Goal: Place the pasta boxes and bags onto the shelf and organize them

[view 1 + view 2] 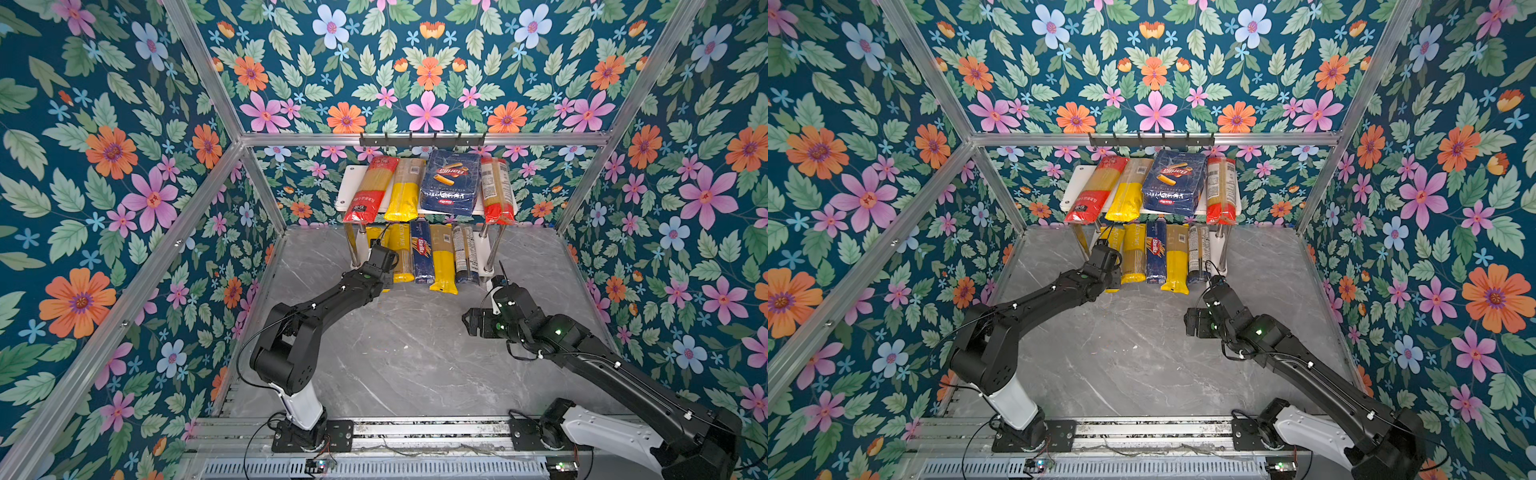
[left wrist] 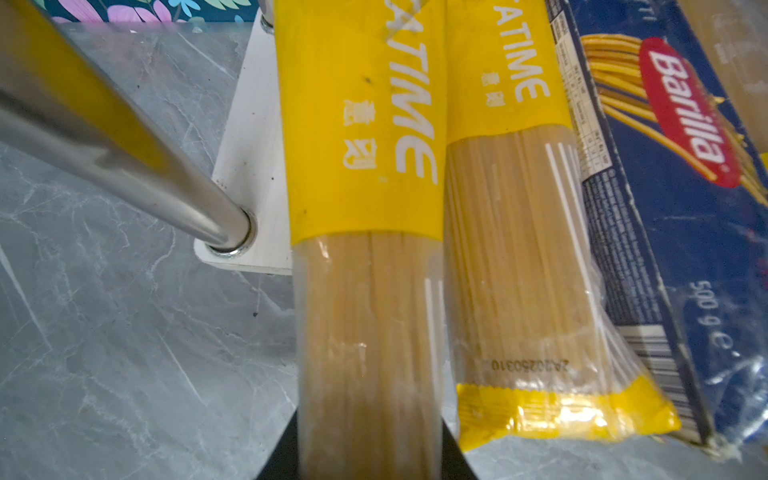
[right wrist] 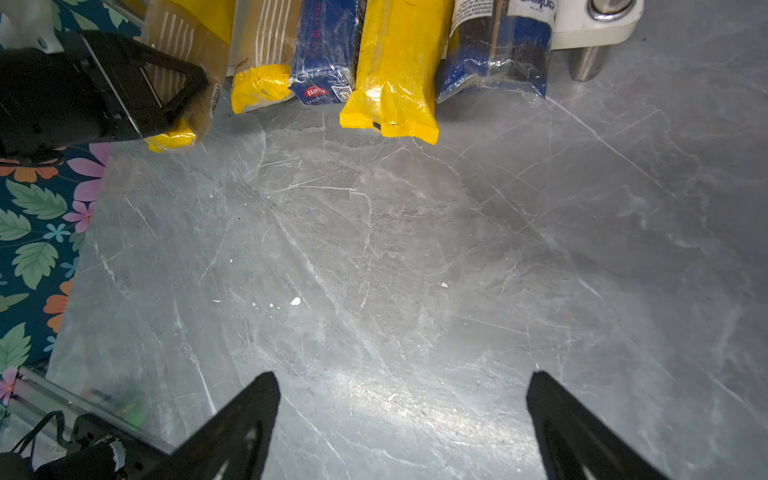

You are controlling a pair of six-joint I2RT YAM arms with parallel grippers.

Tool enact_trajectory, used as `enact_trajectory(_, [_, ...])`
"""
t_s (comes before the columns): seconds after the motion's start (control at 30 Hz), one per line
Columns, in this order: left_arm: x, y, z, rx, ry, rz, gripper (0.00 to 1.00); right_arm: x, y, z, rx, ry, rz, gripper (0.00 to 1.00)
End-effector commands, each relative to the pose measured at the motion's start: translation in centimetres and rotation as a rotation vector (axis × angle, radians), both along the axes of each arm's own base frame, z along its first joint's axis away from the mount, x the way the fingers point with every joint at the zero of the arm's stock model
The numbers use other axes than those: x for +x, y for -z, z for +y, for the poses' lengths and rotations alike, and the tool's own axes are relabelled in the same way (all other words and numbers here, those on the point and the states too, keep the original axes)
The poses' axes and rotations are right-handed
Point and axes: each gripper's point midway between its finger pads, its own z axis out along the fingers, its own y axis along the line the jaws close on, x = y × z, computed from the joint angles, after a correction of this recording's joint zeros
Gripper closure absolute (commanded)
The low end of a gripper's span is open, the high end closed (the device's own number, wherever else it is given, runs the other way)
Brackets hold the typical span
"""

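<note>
Open room: the grey tabletop (image 1: 407, 353) in front of the shelf (image 1: 348, 183) is bare, with nothing lying between the two arms. A tight spot is noted at the left front post (image 2: 124, 158) (only a strip of white lower board separates it from the held pack).

The left gripper (image 2: 370, 419) is clamped on the leftmost spaghetti bag (image 2: 365, 311) on the lower tier, whose near end overhangs the board's front edge. The right gripper (image 3: 401, 378) is held with jaws wide apart over bare tabletop near the right front post (image 3: 586, 62), nothing gripped.

Held bag: clear film, pale strands, yellow band with white lettering. It is laid alongside a second yellow-ended bag (image 2: 519, 249), then the Barilla spaghetti box (image 2: 673, 166). The rigatoni pack (image 1: 451, 183) is seen on the upper tier among long bags (image 1: 403, 191).
</note>
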Motion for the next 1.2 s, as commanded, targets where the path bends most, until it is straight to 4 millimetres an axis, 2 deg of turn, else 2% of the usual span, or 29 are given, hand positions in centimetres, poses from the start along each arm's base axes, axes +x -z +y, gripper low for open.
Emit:
enact_trajectory(0.0, [3.6,-2.4,-1.2,-0.048,0.001,-0.128,1.0,0.5,-0.2,-0.3,-0.007,-0.004,-0.001,0.06])
enact_trajectory(0.37, [7.1,-2.0,-1.0,-0.024,-0.011,-0.139,1.0,2.1,0.1,-1.0,0.002,0.018,0.026,0.06])
enact_trajectory(0.67, [8.2,-1.2,-0.2,-0.009,-0.023,-0.132,1.0,2.9,0.2,-0.9,0.001,0.023,0.034,0.06])
enact_trajectory(1.03, [8.5,-0.3,0.8,-0.006,-0.039,-0.118,1.0,3.0,0.3,-0.9,-0.002,0.028,0.042,0.06])
enact_trajectory(1.1, [8.4,-0.2,0.8,-0.006,-0.037,-0.114,0.83,3.0,0.3,-1.0,-0.001,0.029,0.044,0.06])
enact_trajectory(1.17, [8.4,-0.1,1.0,-0.003,-0.041,-0.115,0.5,3.0,0.2,-1.1,-0.002,0.032,0.042,0.06])
